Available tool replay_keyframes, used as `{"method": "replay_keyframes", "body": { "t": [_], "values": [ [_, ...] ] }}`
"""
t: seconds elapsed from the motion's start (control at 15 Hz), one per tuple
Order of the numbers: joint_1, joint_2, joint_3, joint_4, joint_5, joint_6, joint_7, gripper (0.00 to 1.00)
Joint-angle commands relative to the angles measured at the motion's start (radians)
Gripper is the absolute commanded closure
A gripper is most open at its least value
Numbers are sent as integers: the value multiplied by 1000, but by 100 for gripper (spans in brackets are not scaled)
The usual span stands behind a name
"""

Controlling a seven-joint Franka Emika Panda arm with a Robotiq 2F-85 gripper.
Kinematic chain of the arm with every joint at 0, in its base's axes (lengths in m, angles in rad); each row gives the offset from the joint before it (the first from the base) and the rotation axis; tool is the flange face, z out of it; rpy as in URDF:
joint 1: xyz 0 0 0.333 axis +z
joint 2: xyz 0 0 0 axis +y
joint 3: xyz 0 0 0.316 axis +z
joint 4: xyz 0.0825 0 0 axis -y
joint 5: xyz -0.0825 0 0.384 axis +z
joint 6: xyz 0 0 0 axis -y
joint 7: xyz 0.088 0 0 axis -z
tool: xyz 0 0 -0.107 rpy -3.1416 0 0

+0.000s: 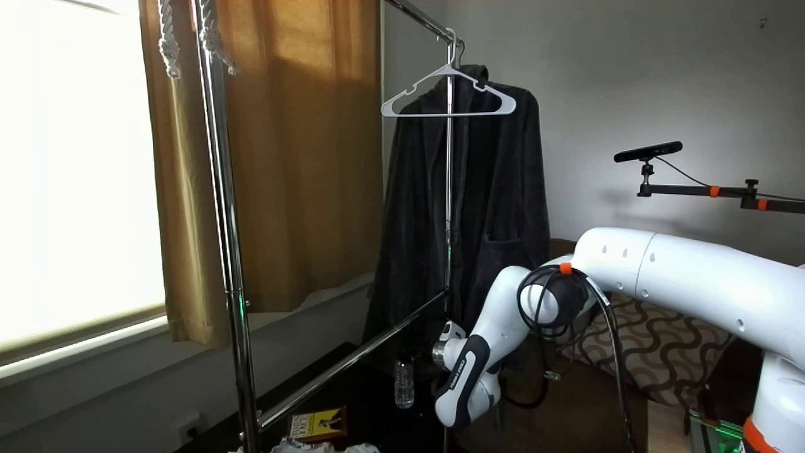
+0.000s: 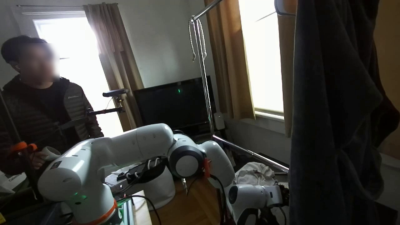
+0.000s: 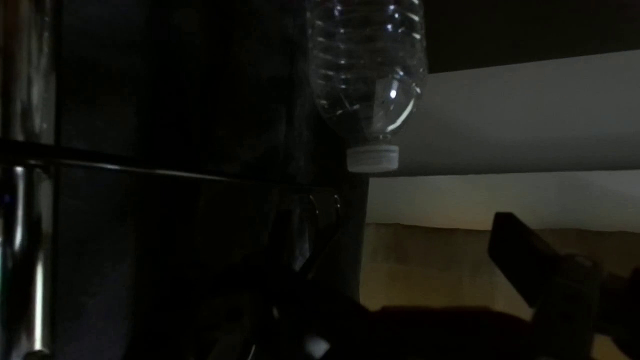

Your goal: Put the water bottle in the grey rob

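The water bottle [image 1: 404, 384] is clear and upright above a dark surface in an exterior view; its base contact is hard to make out. In the wrist view the water bottle [image 3: 367, 75] hangs cap-down in the picture, beyond the fingertips and not between them. My gripper [image 3: 395, 220] stands open, one dark finger [image 3: 520, 255] at the right, the opposite one lost in shadow at the left. In an exterior view the gripper [image 1: 418, 353] is dark, beside the bottle's cap. The grey rob [image 1: 497, 163] hangs behind it, with a pocket [image 1: 503, 251]. Elsewhere the grey rob [image 2: 331, 109] partly hides the gripper.
A chrome rack [image 1: 220, 189] has a low bar [image 1: 358, 355] running close to the bottle. A white hanger [image 1: 449, 116] hangs above. A yellow book [image 1: 319, 424] and crumpled white cloth [image 2: 254, 173] lie nearby. A person [image 2: 47, 93] stands behind the arm.
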Motion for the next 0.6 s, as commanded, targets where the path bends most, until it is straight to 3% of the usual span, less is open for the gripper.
{"method": "replay_keyframes", "body": {
  "t": [0.0,0.53],
  "values": [
    [16,20,-22,67,17,-69,-21,0],
    [22,17,-28,110,15,-186,-34,0]
  ]
}}
